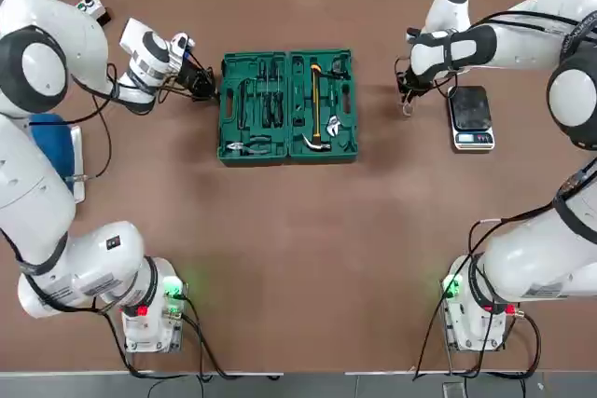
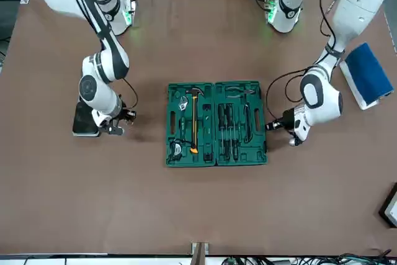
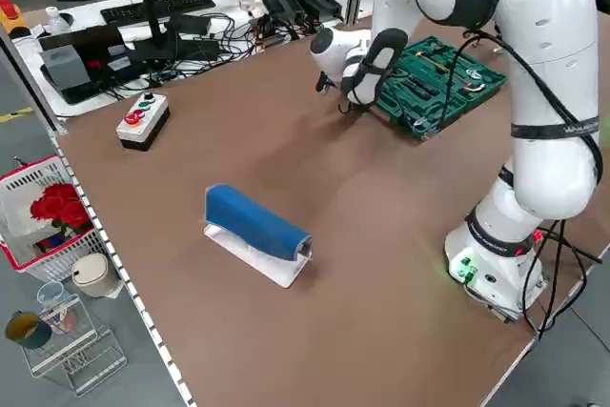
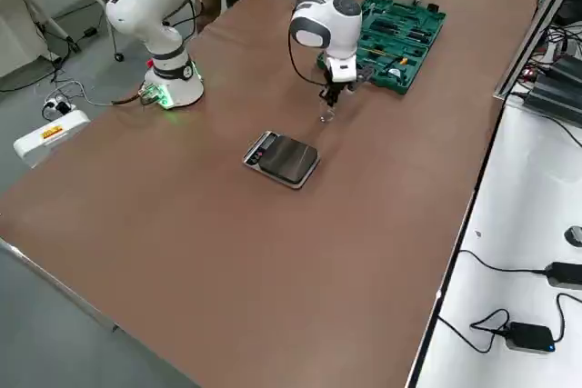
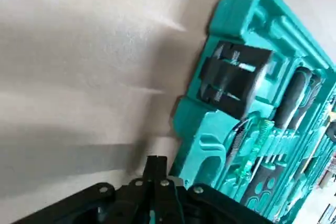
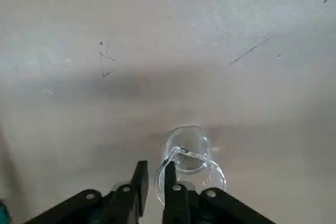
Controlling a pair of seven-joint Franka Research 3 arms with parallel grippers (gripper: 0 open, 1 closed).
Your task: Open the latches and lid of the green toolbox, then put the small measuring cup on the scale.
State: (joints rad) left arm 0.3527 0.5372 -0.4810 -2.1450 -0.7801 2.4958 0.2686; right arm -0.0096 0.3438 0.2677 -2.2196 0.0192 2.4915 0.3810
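Toolbox (image 1: 287, 106) lies open mid-surface toward the far edge | left gripper (image 1: 200, 82) at its left end, jaws pressed together, empty | right gripper (image 6: 153, 182) straddles the cup (image 6: 187, 153) rim narrowly, just left of the scale (image 1: 471, 116) | risk: you may tip or drop the cup (thin rim to hold) | no writing legible

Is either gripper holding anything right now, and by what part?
The right gripper holds nothing yet; it straddles the small measuring cup's rim wall, one finger inside. The left gripper is shut on nothing beside the green toolbox.
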